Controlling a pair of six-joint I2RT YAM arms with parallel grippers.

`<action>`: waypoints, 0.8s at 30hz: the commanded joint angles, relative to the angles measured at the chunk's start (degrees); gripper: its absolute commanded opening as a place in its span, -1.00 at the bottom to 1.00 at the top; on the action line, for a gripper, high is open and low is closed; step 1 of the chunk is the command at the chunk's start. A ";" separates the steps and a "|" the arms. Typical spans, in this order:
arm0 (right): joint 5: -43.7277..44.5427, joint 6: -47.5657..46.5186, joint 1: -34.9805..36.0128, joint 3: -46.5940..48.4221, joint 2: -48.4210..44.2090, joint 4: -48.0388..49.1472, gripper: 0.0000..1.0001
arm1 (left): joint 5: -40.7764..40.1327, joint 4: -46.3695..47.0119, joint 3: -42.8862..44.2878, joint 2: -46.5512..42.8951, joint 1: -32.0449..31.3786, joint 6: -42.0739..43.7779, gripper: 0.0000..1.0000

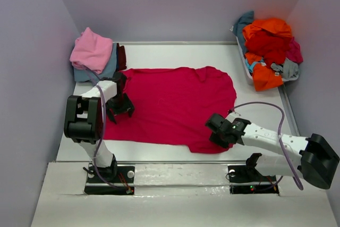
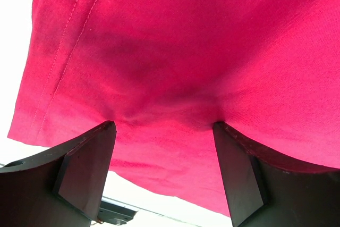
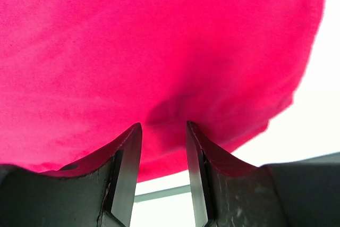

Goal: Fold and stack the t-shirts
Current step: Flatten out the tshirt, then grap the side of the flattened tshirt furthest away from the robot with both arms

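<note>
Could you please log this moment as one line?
magenta-red t-shirt: spread flat | left gripper: open, on left edge | right gripper: open, on near-right corner | folded stack: far left | unfolded pile: far right

Bright diffuse light, shadow on t-shirt [image 2: 154,73], backgrounds blown white

Surface [image 1: 175,51]: spread t-shirt [image 1: 175,104] at centre; folded stack [image 1: 95,54] in far left corner; unfolded heap [image 1: 268,49] far right, apparently in a bin [image 1: 245,70].

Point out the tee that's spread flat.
The magenta-red tee mid-table; the rest sit folded in the far-left stack or heaped in the far-right pile.
</note>
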 commanded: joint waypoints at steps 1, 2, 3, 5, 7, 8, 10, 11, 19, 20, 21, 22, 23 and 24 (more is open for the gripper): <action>1.52 2.47 0.53 -0.68 -3.04 -5.58 -0.11 | -7.04 -3.95 -4.52 1.39 0.61 1.28 0.70; 1.61 2.38 0.53 -0.86 -3.83 -5.84 -0.11 | -7.12 -4.21 -4.35 0.69 0.61 1.28 0.70; 1.52 2.20 0.53 -0.69 -4.10 -5.85 -0.11 | -7.73 -4.48 -4.18 0.43 0.61 1.20 0.70; 1.87 1.24 0.53 0.80 -4.10 -5.93 -0.11 | -8.70 -4.92 -2.86 -0.27 0.61 1.02 0.70; 2.40 -0.60 0.53 2.82 -2.70 -6.55 -0.10 | -9.75 -6.32 -1.02 -1.50 0.00 0.93 0.69; 3.27 -1.22 0.53 4.14 -2.00 -7.86 -0.10 | -11.93 -6.93 1.69 -1.94 -0.52 0.76 0.69; 5.03 -2.80 0.53 8.44 0.10 -9.96 -0.09 | -14.84 -9.22 6.08 -3.78 -1.22 -0.12 0.69; 5.65 -3.24 0.53 9.67 0.55 -10.24 -0.09 | -15.29 -9.66 7.59 -4.40 -1.93 -0.12 0.69; 8.03 -11.76 0.53 20.14 5.03 -5.77 -0.06 | -18.19 -12.83 17.88 -4.41 -7.90 -1.79 0.68; 7.59 -12.56 0.53 20.93 7.82 -4.02 -0.05 | -18.46 -12.48 19.45 -4.06 -9.91 -1.70 0.68; 7.59 -13.52 0.53 21.72 9.42 -3.22 -0.05 | -18.46 -11.52 20.08 -3.71 -10.54 -1.70 0.68; 7.50 -14.31 0.53 22.42 10.91 -2.34 -0.05 | -18.02 -10.99 20.60 -2.75 -10.55 -1.96 0.68; 7.24 -14.93 0.53 23.82 12.41 -0.50 -0.05 | -16.02 -10.46 21.31 -2.04 -11.24 -2.05 0.68; 7.58 -16.24 0.53 24.71 15.21 0.21 -0.05 | -15.13 -8.71 21.49 -1.34 -11.25 -1.62 0.68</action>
